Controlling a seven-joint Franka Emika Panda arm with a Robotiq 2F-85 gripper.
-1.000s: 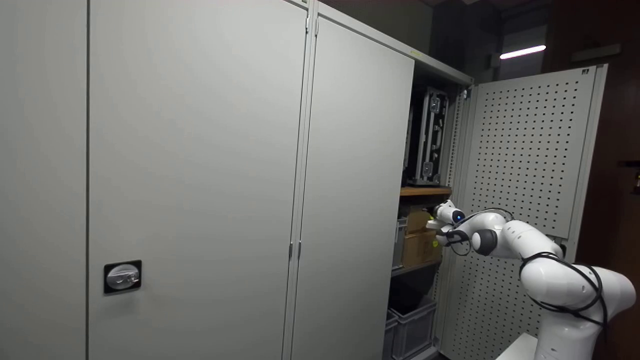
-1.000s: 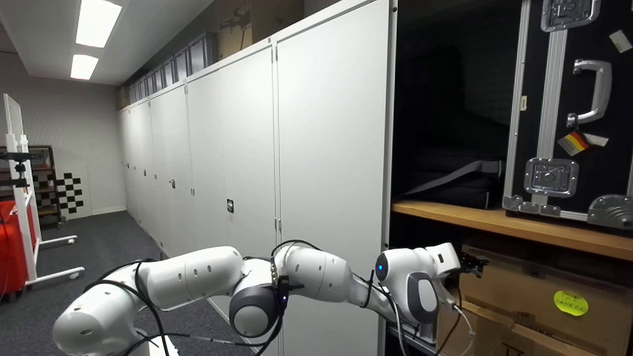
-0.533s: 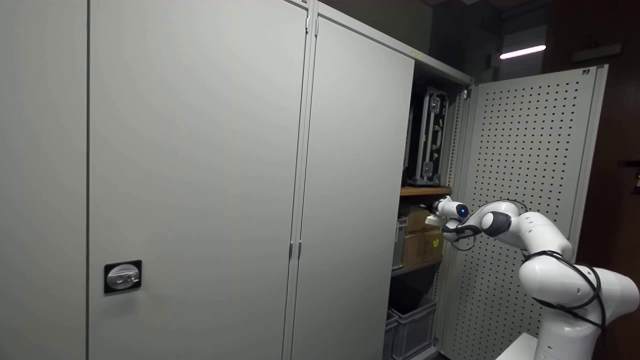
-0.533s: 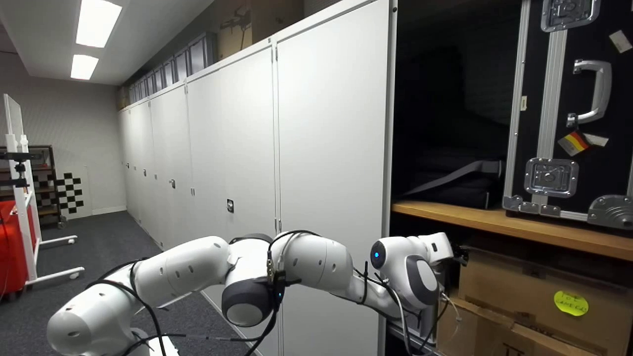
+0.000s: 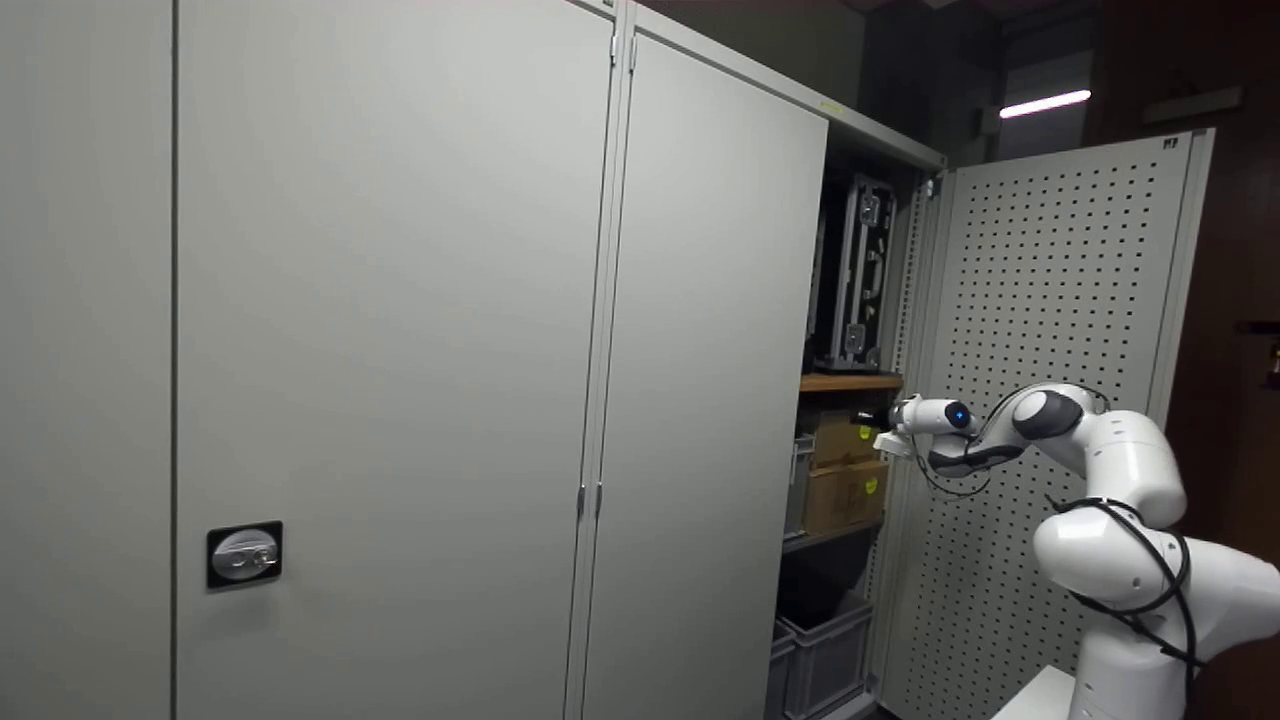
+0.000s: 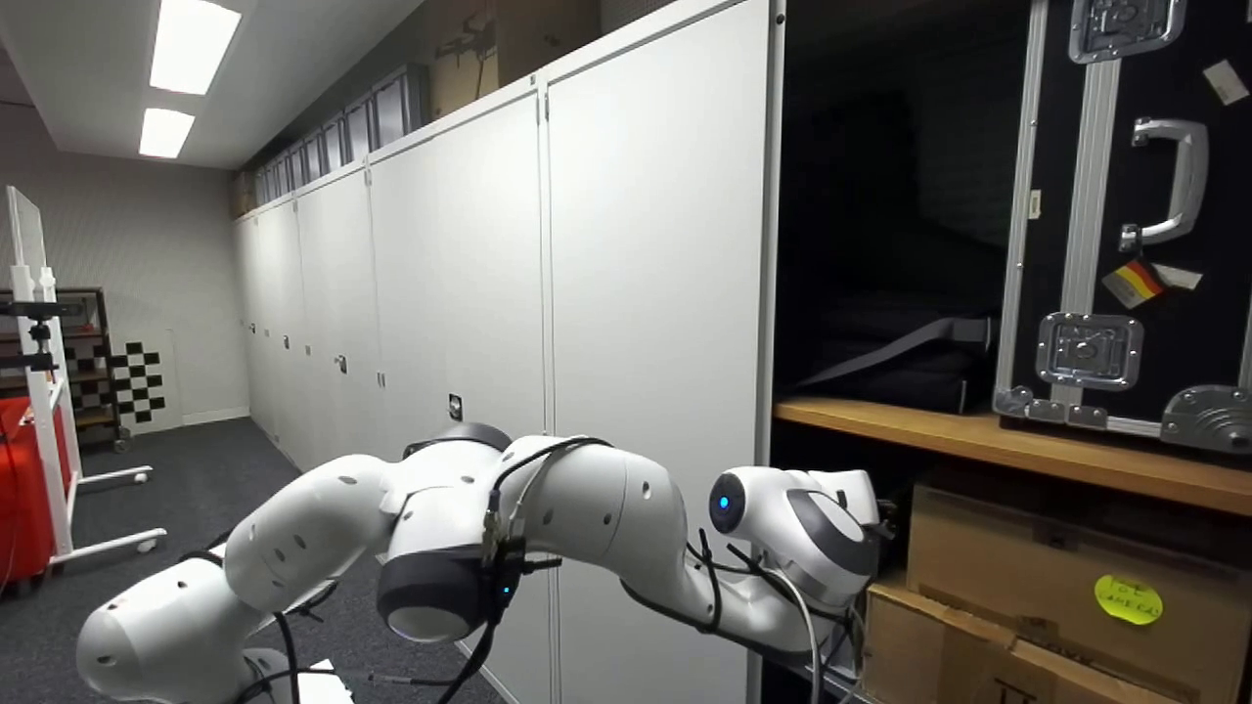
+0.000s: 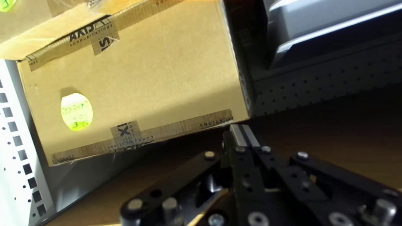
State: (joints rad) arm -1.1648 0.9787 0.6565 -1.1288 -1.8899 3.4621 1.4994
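My gripper (image 7: 242, 126) is shut, its pale pads (image 7: 237, 136) together with nothing held between them. In the wrist view, which stands upside down, its tips lie just under the corner of an upper cardboard box (image 7: 157, 72) bearing a yellow-green sticker (image 7: 77, 111). Whether the tips touch the box I cannot tell. In an exterior view the gripper (image 5: 868, 418) points into the cabinet at that upper box (image 5: 835, 445). In an exterior view the hand mostly hides the fingers, and the upper box (image 6: 1037, 548) rests on a lower box (image 6: 929, 640).
A wooden shelf (image 6: 978, 440) runs above the boxes, carrying a black flight case (image 6: 1125, 244). Beside the boxes stands a grey crate (image 5: 799, 485). A perforated door (image 5: 1050, 300) is swung wide behind the arm, and a closed door (image 6: 655, 244) borders the opening. Grey bins (image 5: 830, 650) sit lower.
The arm has drawn back from the cabinet, its elbow rising and the hand retreating from the boxes. The upper box's sticker, hidden half a second ago in an exterior view, now shows. The gripper stayed shut.
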